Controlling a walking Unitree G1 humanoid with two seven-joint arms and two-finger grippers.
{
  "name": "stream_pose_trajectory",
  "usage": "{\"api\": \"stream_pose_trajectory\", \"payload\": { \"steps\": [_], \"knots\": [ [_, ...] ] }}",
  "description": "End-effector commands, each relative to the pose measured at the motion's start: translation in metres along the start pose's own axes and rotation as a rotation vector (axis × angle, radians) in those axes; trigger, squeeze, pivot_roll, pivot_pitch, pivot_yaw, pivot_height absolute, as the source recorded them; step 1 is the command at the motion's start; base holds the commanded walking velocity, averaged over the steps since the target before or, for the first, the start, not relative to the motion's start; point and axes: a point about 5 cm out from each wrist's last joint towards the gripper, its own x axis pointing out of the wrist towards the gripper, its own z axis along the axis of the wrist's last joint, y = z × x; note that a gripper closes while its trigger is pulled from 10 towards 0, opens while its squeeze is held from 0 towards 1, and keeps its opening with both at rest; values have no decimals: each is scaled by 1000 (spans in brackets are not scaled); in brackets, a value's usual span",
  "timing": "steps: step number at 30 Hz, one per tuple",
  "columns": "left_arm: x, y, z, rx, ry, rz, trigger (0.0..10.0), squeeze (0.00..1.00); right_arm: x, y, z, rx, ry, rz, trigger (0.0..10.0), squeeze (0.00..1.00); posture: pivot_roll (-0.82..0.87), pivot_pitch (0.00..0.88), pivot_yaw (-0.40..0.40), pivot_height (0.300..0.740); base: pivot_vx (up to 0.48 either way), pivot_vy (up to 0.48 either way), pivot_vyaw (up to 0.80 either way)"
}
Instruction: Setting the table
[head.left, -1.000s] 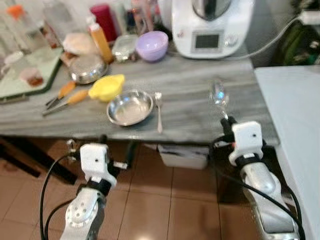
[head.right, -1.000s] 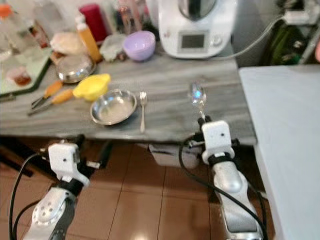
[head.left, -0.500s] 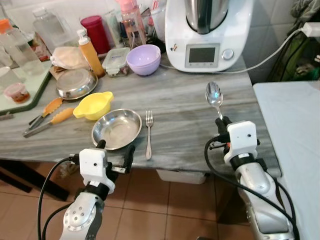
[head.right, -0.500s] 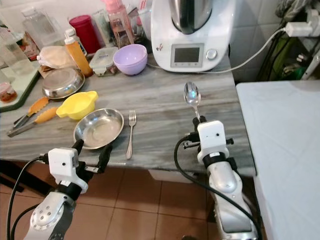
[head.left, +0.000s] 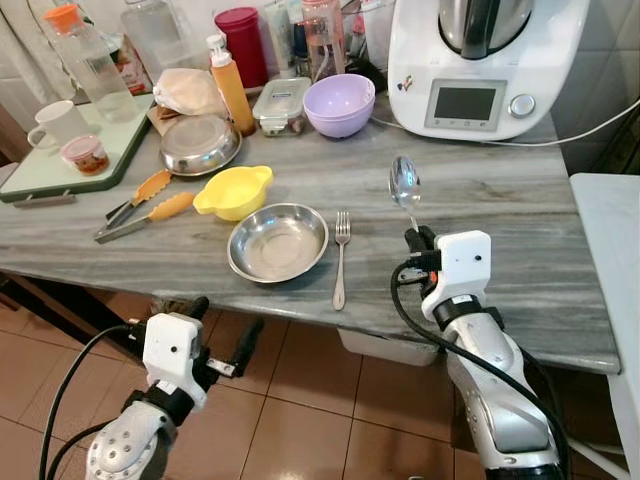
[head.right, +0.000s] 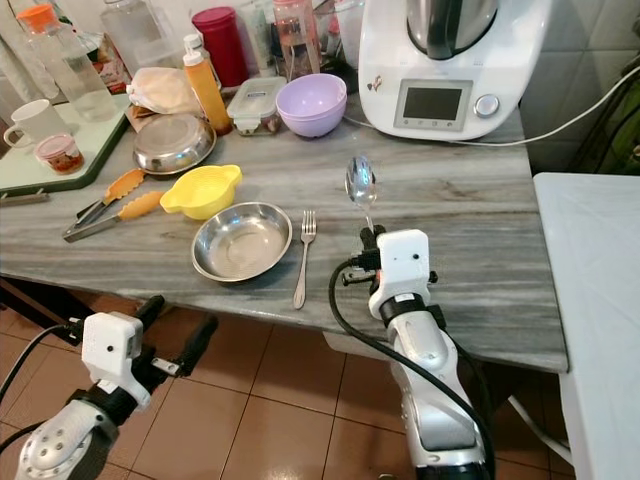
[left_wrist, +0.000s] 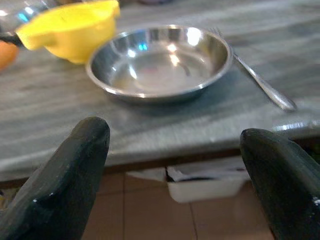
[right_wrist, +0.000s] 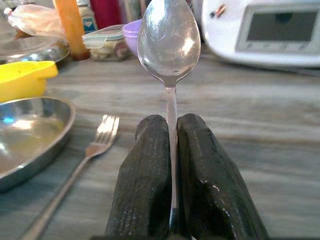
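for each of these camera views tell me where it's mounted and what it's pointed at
Left eye view: on the head, looking forward and down at the marble counter, steel bowl and fork; both silver arms show.
Right eye view: the other eye of that camera, same scene a little shifted.
Left wrist view: on the left wrist just off the counter edge, looking between open fingers at the bowl.
Right wrist view: on the right wrist, looking along the right gripper shut on the spoon.
Shared: both wrist views catch the bowl, fork and yellow bowl.

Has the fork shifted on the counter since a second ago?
No. The fork lies just right of the steel bowl as before; only the camera moved.
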Motion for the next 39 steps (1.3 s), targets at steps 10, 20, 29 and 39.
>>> {"api": "stream_pose_trajectory", "payload": {
  "steps": [10,20,29,39],
  "knots": [
    [-10,0,2,-7,31,-79,10000,0,19,23,-4,198,112,52,10000,0,-103,183,155,740,0,0,0],
    [-12,-7,-2,-28,45,-96,10000,0,18,27,-19,238,256,30,10000,0,-97,174,141,740,0,0,0],
    [-9,-17,5,-29,39,-121,10000,0,14,23,-25,216,396,-76,10000,0,-105,171,145,740,0,0,0],
    [-7,-20,11,-26,51,-154,10000,0,20,26,-20,197,443,-161,10000,0,-106,173,152,740,0,0,0]
  ]
}}
